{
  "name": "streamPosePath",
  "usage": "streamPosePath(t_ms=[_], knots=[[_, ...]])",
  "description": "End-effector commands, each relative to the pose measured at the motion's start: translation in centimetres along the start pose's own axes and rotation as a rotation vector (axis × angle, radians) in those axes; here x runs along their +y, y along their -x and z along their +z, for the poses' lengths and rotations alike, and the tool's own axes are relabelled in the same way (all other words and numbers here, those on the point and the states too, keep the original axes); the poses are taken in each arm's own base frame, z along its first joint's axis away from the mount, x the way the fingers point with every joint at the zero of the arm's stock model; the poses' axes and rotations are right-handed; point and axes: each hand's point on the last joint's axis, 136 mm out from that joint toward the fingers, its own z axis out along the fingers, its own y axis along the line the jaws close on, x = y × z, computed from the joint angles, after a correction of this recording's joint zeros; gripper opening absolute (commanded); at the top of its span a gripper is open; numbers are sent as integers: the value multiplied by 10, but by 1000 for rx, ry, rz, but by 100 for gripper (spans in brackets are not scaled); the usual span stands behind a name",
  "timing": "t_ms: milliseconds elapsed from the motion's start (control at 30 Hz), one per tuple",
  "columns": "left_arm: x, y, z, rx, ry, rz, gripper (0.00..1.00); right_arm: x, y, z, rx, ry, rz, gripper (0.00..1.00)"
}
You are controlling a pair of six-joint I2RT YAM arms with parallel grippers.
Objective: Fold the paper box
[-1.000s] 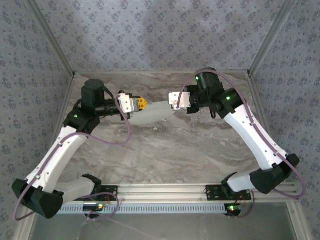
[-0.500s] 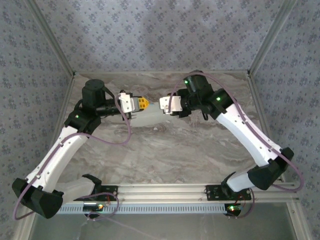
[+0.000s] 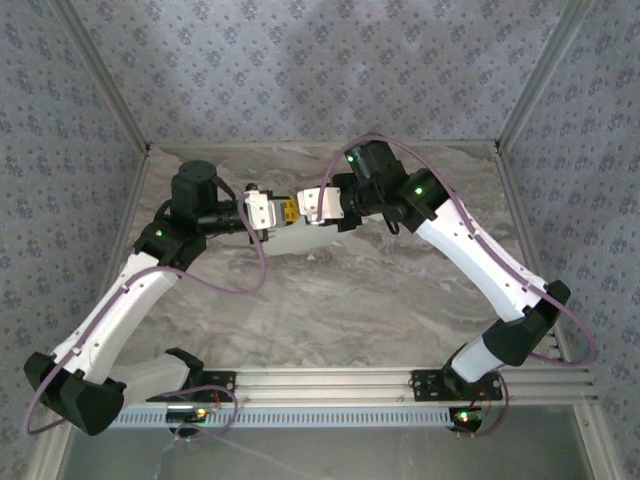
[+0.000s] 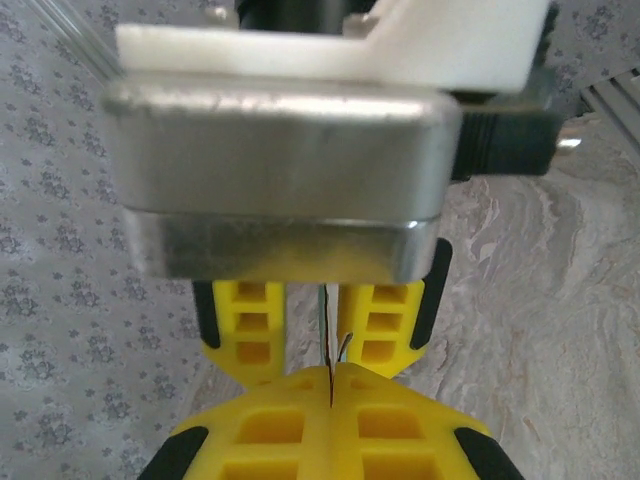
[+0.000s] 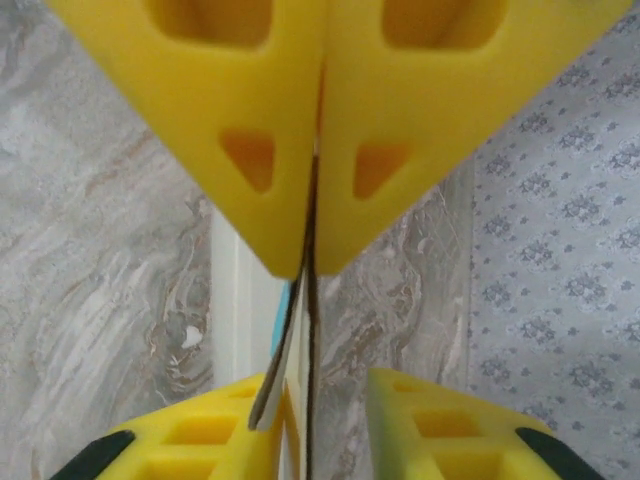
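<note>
Two tools are meeting tip to tip above the far middle of the table (image 3: 350, 300) in the top view. The left tool (image 3: 286, 211) is reaching in from the left and the right tool (image 3: 302, 207) from the right, their yellow ends almost touching. What is sitting between them is showing as a broad pale panel from up there.

From the left wrist, the box (image 4: 328, 350) is showing as a thin sheet standing on edge and running straight away from the camera. The left tool is clenching its near end, its two fingers (image 4: 250, 440) pressing together with only the sheet's line between them. Beyond, the right tool's fingers are standing apart, one on each side of the sheet.

From the right wrist, the same scene is reading in reverse. The right tool's jaws are gaping wider than the cardboard, which is passing through the gap closer to one finger, beige with a sliver of blue. I am judging them released rather than pinching. Ahead, the left tool is squeezing the sheet.

The box seems to be hanging off the table, its long axis running from one tool to the other. It is lying dead ahead of the right tool, already inside its jaws. With both arms equally near, the coming move is probably turning on the right tool closing squarely on that end.
</note>
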Motion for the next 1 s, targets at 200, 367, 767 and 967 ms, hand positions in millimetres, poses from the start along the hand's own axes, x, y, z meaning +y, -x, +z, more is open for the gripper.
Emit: streamPosePath(t_ms=[200, 367, 767, 967], knots=[[3, 3, 0, -14, 18, 21, 0, 6, 17, -10, -53, 27, 36, 23], [4, 3, 0, -14, 26, 14, 0, 8, 22, -9, -66, 24, 37, 41], [2, 1, 0, -11, 21, 15, 0, 5, 28, -11, -79, 21, 39, 0], [-4, 7, -1, -24, -31, 10, 0, 1, 24, -11, -59, 27, 46, 0]])
